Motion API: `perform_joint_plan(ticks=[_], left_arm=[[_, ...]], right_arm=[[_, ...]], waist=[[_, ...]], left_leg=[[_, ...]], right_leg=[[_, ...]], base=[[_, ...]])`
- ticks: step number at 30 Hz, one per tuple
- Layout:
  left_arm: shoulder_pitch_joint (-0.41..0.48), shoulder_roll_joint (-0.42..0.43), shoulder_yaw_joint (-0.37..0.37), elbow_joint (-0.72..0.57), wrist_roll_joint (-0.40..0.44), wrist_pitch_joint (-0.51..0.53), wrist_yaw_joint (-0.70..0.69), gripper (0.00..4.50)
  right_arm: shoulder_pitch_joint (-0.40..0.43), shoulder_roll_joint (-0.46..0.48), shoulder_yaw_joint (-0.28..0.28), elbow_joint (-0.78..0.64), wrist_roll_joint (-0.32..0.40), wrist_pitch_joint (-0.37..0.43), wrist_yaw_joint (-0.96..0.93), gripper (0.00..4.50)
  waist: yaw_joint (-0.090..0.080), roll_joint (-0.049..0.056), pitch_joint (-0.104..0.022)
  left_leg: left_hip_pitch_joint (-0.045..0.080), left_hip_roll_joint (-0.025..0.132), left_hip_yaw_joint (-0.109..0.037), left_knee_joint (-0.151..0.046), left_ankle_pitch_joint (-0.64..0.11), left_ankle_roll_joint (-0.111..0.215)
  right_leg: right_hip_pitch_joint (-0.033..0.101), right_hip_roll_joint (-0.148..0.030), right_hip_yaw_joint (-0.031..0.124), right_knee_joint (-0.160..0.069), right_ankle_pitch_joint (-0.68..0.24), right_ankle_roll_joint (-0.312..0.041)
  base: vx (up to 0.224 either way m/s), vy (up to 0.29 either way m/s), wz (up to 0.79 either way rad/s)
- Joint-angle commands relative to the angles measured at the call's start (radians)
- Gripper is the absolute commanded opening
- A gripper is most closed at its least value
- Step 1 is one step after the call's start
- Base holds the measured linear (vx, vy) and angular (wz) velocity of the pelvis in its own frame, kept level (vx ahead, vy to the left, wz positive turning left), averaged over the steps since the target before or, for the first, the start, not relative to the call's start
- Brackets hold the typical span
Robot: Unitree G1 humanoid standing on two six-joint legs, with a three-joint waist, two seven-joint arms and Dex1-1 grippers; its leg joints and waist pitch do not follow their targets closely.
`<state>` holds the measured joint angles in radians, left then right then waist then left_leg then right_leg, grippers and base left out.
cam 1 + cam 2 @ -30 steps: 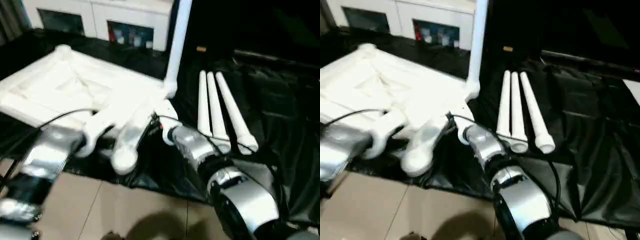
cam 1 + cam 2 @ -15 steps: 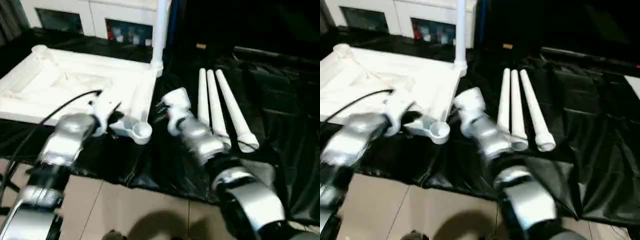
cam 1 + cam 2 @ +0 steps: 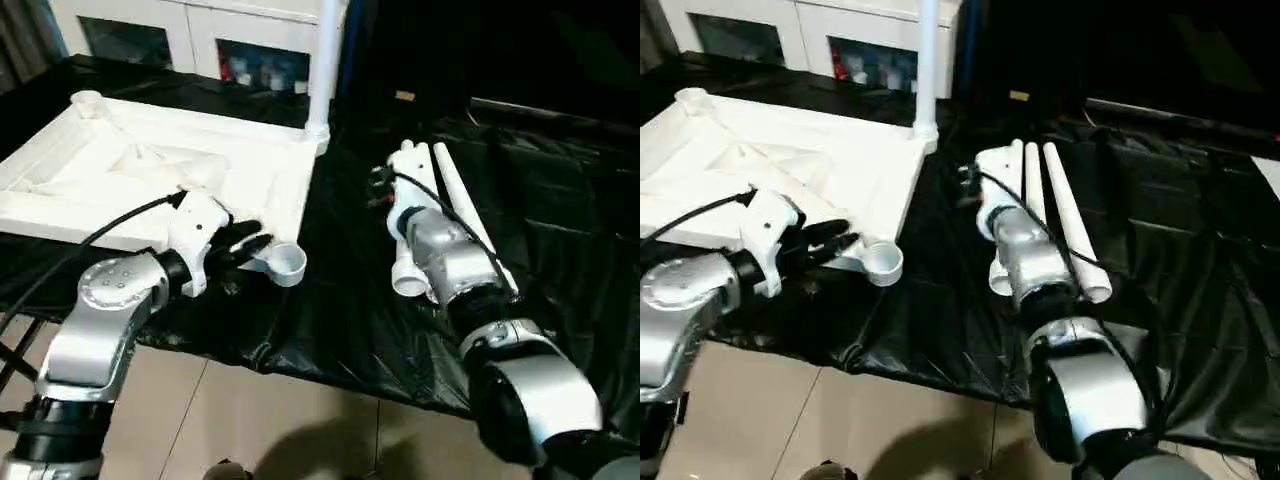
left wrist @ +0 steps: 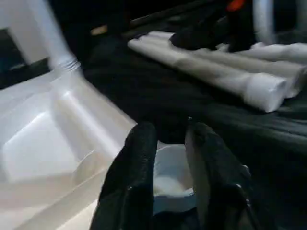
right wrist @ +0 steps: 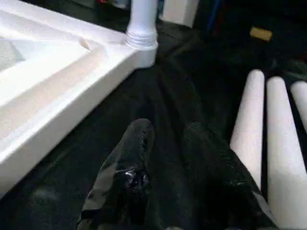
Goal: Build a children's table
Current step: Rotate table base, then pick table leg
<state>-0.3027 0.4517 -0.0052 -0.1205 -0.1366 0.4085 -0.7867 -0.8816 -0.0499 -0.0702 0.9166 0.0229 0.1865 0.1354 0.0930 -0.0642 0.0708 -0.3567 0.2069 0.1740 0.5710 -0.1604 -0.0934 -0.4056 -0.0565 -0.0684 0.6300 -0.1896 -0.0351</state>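
Black sheeting underlies the upturned table (image 3: 150, 170), its empty corner socket (image 3: 283, 263) just beyond the slightly parted, empty left tool (image 4: 170, 143); the right tool (image 5: 165, 143), likewise parted and empty, hovers beside three loose legs (image 5: 268, 139).

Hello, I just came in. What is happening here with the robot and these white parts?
A humanoid robot is building a children's table on a black sheet. The tabletop lies upside down, with one leg already standing in its far corner socket. Three more legs lie side by side to its right. The left tool sits at the near corner socket, its fingers just short of the rim. The right tool hovers by the loose legs, holding nothing.
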Motion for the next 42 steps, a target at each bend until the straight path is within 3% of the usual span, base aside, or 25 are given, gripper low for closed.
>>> perform_joint_plan(ticks=[1, 2, 20, 21, 22, 31, 39, 40, 42], left_arm=[[0.014, 0.011, -0.018, -0.022, -0.011, 0.016, -0.009, 1.49], [0.015, 0.013, -0.020, -0.023, -0.011, 0.019, -0.008, 1.59], [0.025, 0.036, -0.048, -0.038, -0.020, 0.052, -0.023, 3.14], [0.020, 0.044, -0.056, -0.025, 0.003, 0.037, -0.009, 3.14], [0.018, 0.046, -0.058, -0.022, 0.004, 0.036, -0.006, 3.32], [0.006, 0.064, -0.068, -0.033, -0.014, 0.062, -0.022, 3.32], [0.000, 0.122, -0.096, -0.124, -0.102, 0.202, -0.122, 3.32], [-0.003, 0.127, -0.099, -0.126, -0.105, 0.209, -0.128, 3.37], [-0.016, 0.133, -0.103, -0.126, -0.101, 0.220, -0.131, 3.37]], right_arm=[[-0.017, -0.016, -0.022, 0.013, 0.008, 0.037, -0.034, 1.64], [-0.019, -0.018, -0.024, 0.016, 0.011, 0.043, -0.040, 1.71], [-0.029, -0.043, -0.032, 0.071, -0.004, 0.086, -0.123, 3.23], [-0.046, -0.049, -0.024, 0.101, -0.022, 0.134, -0.156, 3.23], [-0.049, -0.048, -0.027, 0.108, -0.019, 0.141, -0.154, 3.23], [-0.080, -0.044, -0.049, 0.176, 0.015, 0.228, -0.128, 3.23], [-0.122, -0.053, -0.090, 0.244, 0.056, 0.322, -0.134, 3.23], [-0.124, -0.054, -0.092, 0.249, 0.057, 0.324, -0.130, 2.96], [-0.130, -0.056, -0.107, 0.262, 0.069, 0.334, -0.129, 2.89]], waist=[[0.001, 0.020, -0.074], [0.000, 0.027, -0.075], [0.000, 0.031, -0.077], [-0.002, 0.031, -0.077], [-0.001, 0.033, -0.077], [0.000, 0.036, -0.078], [-0.001, 0.033, -0.076], [-0.001, 0.034, -0.076], [-0.001, 0.032, -0.075]], left_leg=[[0.008, 0.018, -0.003, -0.058, -0.221, -0.034], [0.008, 0.017, -0.003, -0.057, -0.216, -0.038], [0.009, 0.014, -0.003, -0.053, -0.216, -0.049], [0.010, 0.014, -0.003, -0.053, -0.221, -0.052], [0.010, 0.014, -0.004, -0.054, -0.221, -0.054], [0.010, 0.015, -0.004, -0.051, -0.225, -0.056], [0.010, 0.014, -0.003, -0.051, -0.240, -0.066], [0.010, 0.014, -0.003, -0.050, -0.242, -0.065], [0.009, 0.013, -0.003, -0.050, -0.243, -0.065]], right_leg=[[0.048, -0.070, 0.053, -0.068, -0.163, -0.131], [0.048, -0.069, 0.053, -0.067, -0.143, -0.134], [0.052, -0.067, 0.052, -0.063, -0.108, -0.147], [0.051, -0.065, 0.051, -0.062, -0.114, -0.150], [0.052, -0.065, 0.051, -0.062, -0.115, -0.149], [0.053, -0.067, 0.051, -0.060, -0.094, -0.161], [0.051, -0.067, 0.051, -0.057, -0.113, -0.167], [0.050, -0.067, 0.051, -0.058, -0.121, -0.162], [0.050, -0.066, 0.051, -0.059, -0.133, -0.157]], base=[[0.000, 0.000, 0.00], [0.000, 0.000, 0.00], [0.000, 0.000, 0.00], [0.000, 0.000, 0.00], [0.000, 0.000, 0.00], [0.000, 0.000, 0.00], [0.000, 0.000, 0.00], [0.000, 0.000, 0.00], [0.000, 0.000, 0.00]])
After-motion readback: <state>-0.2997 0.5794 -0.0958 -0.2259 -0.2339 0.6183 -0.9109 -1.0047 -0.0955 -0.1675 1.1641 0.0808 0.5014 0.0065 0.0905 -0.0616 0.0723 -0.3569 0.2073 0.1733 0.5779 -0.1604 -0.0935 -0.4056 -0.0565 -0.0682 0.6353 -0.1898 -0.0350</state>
